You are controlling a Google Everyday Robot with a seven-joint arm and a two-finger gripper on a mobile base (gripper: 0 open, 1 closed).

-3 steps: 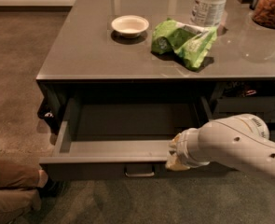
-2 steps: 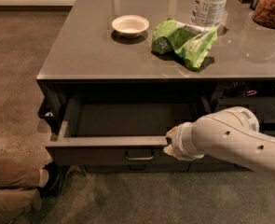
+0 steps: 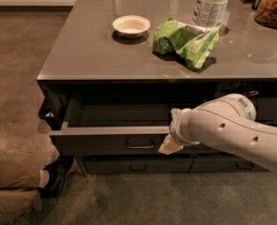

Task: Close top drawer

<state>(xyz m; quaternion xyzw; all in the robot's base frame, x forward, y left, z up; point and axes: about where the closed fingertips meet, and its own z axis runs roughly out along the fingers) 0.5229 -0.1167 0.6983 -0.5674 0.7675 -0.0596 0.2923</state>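
The top drawer (image 3: 100,143) sits partly pulled out from under the grey table (image 3: 81,55), its dark flat front standing forward of the table edge, with a strip of the paler inner box (image 3: 121,114) showing behind it. The small metal loop pull (image 3: 139,145) is at the centre of the front. The gripper (image 3: 171,145) is at the drawer front just to the right of that pull, its pale tip against the front panel near the top edge; the thick white arm (image 3: 227,128) reaches in from the right and covers most of it, but it is open, and it does not appear to hold the pull. Below the drawer lie narrower dark drawer fronts (image 3: 138,164) with similar pulls. On the tabletop stand a small white bowl (image 3: 131,25), a crumpled green bag (image 3: 185,40) to its right, and behind the bag a white jar (image 3: 212,3), the bag's far corner just in front of the jar's base. A container of orange-brown pieces (image 3: 272,6) sits at the far right edge. On the carpet at the lower left a person's dark shoe (image 3: 58,175) and tan trouser leg (image 3: 11,191) lie near the table's corner
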